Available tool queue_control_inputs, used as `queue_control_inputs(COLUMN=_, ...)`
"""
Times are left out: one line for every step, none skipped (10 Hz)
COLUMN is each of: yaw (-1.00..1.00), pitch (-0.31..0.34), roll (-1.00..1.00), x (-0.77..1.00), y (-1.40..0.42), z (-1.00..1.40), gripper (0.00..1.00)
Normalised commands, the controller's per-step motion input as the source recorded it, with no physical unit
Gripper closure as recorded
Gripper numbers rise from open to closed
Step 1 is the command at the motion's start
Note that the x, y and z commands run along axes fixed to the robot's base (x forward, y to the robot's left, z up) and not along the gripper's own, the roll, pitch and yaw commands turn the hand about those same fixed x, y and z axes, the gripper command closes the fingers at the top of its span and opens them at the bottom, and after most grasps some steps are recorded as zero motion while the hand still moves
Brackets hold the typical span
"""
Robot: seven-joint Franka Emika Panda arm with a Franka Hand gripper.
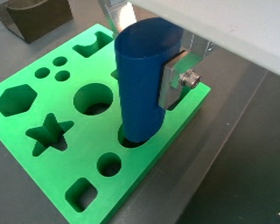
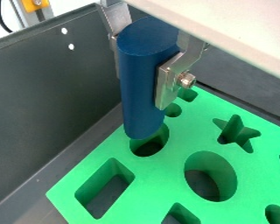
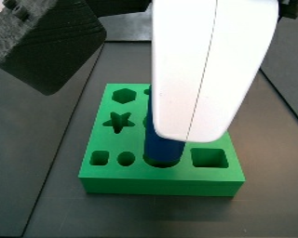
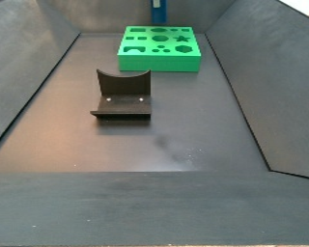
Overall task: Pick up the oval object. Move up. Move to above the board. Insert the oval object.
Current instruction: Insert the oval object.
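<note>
Two silver fingers (image 1: 175, 80) of the gripper (image 2: 146, 66) pinch the oval object (image 1: 146, 79) upright over the board (image 1: 166, 153); its lower end is just above an oval hole near the board's edge. In a side view the fixture (image 4: 123, 95) stands well apart from the board (image 4: 161, 60).

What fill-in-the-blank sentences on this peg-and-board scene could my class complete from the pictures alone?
1. The pincer grips a peg coloured ____.
2. The board with cut-out holes is coloured ____.
3. The peg's lower end is just above a ____ of the board.
4. In a side view, the dark fixture stands on the floor, ____ from the board.

Missing words: blue; green; hole; apart
</note>
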Motion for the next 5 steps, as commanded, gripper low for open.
queue_control_inputs(yaw=0.00, pitch=-0.007, roll=-0.01, x=0.00, y=0.03, z=-0.01, gripper=1.00)
queue_control_inputs(yaw=0.00, pitch=-0.011, roll=0.00, x=-0.08, y=0.04, z=-0.15, gripper=1.00)
queue_control_inputs(yaw=0.00, pitch=0.000, roll=0.00, x=0.00, y=0.04, z=-0.21, gripper=1.00)
queue_control_inputs(yaw=0.00, pitch=0.000, roll=0.00, x=0.00, y=0.11, z=-0.22, gripper=1.00)
queue_control_inputs(yaw=0.00, pitch=0.000, roll=0.00, x=0.00, y=0.08, z=-0.29, gripper=1.00)
